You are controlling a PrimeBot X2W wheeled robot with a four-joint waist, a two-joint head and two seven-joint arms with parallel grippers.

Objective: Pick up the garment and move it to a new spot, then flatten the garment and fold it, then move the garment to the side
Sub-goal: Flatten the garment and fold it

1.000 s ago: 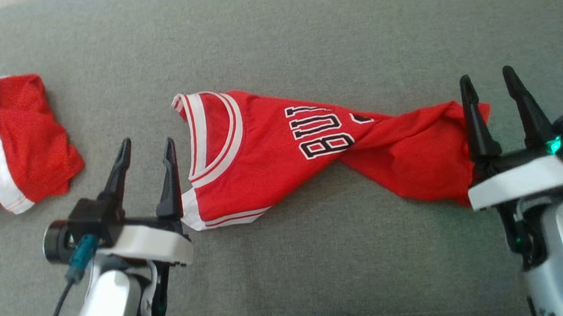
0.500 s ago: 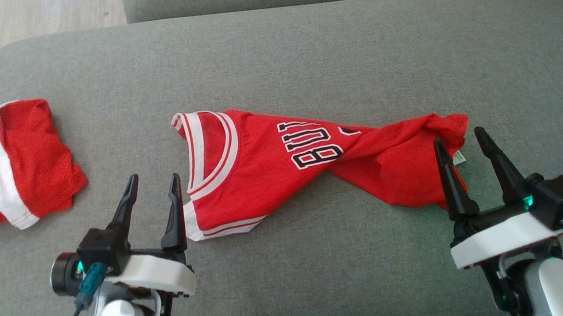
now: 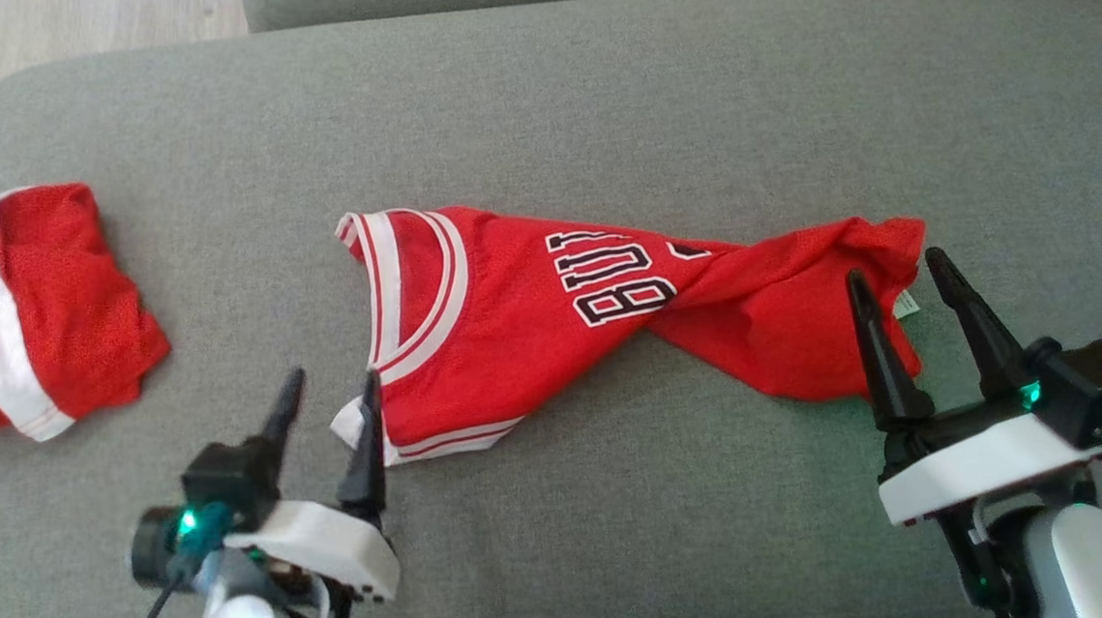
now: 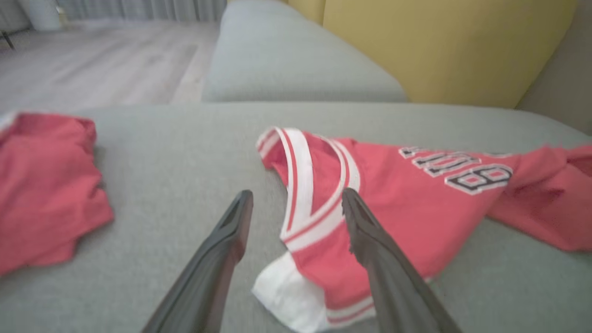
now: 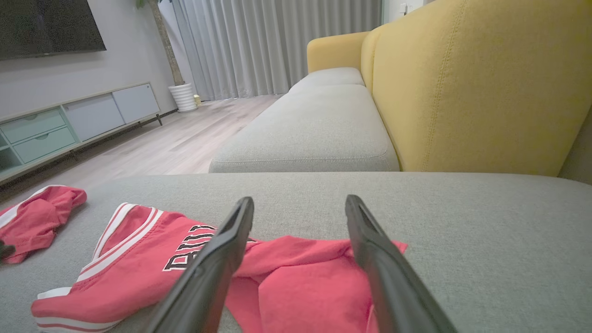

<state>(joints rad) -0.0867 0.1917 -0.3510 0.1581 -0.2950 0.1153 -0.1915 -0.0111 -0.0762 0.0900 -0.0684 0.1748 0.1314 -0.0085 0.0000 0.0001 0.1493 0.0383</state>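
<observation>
A red jersey (image 3: pixel 552 319) with white trim and black lettering lies twisted across the grey cushion (image 3: pixel 595 102), its collar end to the left, its hem bunched to the right. My left gripper (image 3: pixel 333 387) is open at the jersey's near-left white corner (image 4: pixel 282 289), its fingers straddling that trim in the left wrist view (image 4: pixel 296 203). My right gripper (image 3: pixel 897 270) stands open over the bunched hem (image 5: pixel 296 259), holding nothing.
A second red garment (image 3: pixel 27 307) with a white band lies at the cushion's left edge (image 4: pixel 41 185). Wooden floor (image 3: pixel 56 28) shows beyond the far-left corner. A yellow sofa back (image 5: pixel 476 83) rises at the far right, with another grey seat cushion (image 5: pixel 314 129) beyond.
My left gripper has shifted right and toward the jersey's near-left corner, nudging the white trim. The right gripper has barely moved since half a second ago. The camera tilted earlier.
</observation>
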